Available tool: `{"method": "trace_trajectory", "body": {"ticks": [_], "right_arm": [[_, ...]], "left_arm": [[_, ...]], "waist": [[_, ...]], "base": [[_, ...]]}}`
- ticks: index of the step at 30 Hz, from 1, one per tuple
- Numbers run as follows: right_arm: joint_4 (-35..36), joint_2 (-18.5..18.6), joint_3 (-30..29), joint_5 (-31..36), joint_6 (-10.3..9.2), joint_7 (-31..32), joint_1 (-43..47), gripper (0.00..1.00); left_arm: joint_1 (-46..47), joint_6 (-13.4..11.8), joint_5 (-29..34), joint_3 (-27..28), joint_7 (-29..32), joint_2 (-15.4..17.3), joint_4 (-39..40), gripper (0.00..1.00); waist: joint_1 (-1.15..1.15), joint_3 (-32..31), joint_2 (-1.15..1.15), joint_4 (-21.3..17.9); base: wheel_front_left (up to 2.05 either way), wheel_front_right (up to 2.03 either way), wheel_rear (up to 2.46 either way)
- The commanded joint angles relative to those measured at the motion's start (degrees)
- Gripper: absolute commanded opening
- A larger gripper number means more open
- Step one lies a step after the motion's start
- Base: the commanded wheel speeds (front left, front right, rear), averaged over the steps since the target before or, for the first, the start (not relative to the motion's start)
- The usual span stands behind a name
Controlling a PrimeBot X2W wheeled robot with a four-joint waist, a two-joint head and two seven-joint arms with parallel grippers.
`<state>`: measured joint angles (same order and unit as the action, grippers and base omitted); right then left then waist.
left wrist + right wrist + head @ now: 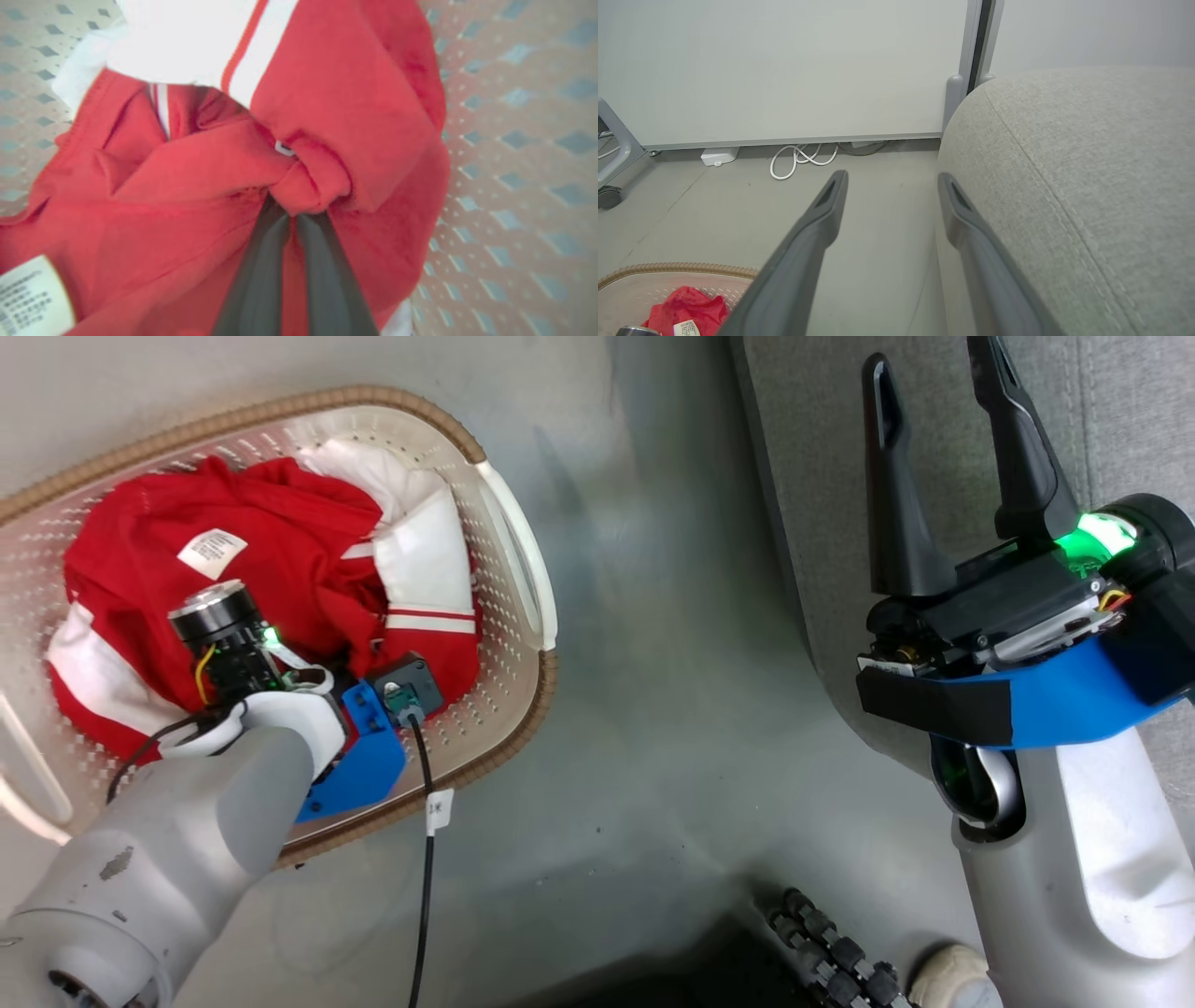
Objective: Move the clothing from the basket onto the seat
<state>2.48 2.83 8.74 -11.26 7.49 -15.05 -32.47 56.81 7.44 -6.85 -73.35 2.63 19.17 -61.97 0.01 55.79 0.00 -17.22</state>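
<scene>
The left gripper is pinched tight on a bunched fold of the clothing. Its two dark fingers are almost together, with only a sliver of red cloth between them. Beyond the tips the red fabric rises to a white panel with a red stripe. A printed white label lies low beside the fingers. Around the pile stands the perforated wall of the basket, which holds the garments.

The right gripper hangs with its jaws spread wide and nothing between them. The grey seat is just beside one finger, bare floor lies between the two, and the basket sits well off to the other side.
</scene>
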Motion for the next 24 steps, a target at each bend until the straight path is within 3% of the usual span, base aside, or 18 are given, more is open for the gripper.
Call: {"method": "trace_trajectory", "body": {"ticks": [1, 16, 24], "right_arm": [[-0.5, 0.1, -0.5, 0.8, 0.01, -0.2, -0.1, 1.0], [-4.1, 0.1, -2.0, 5.3, 0.01, -0.2, 4.3, 1.0], [-6.3, 0.1, -2.6, 7.4, 0.01, -0.2, 8.5, 1.0]], "left_arm": [[-0.1, 0.0, -0.8, -0.1, -1.5, -1.0, 0.0, 0.0], [-2.4, 0.0, -8.0, -0.1, -12.3, -6.4, 1.0, 0.0], [-4.0, 0.0, -16.1, -0.1, -16.7, -8.5, 1.6, 0.0]], "waist": [[-0.01, -2.0, 0.0, 1.1], [-0.01, -16.0, 0.0, 7.9], [-0.01, -25.6, 0.0, 11.5]], "base": [[0.0, 0.0, 0.0], [0.0, 0.0, 0.0], [0.0, 0.0, 0.0]]}}
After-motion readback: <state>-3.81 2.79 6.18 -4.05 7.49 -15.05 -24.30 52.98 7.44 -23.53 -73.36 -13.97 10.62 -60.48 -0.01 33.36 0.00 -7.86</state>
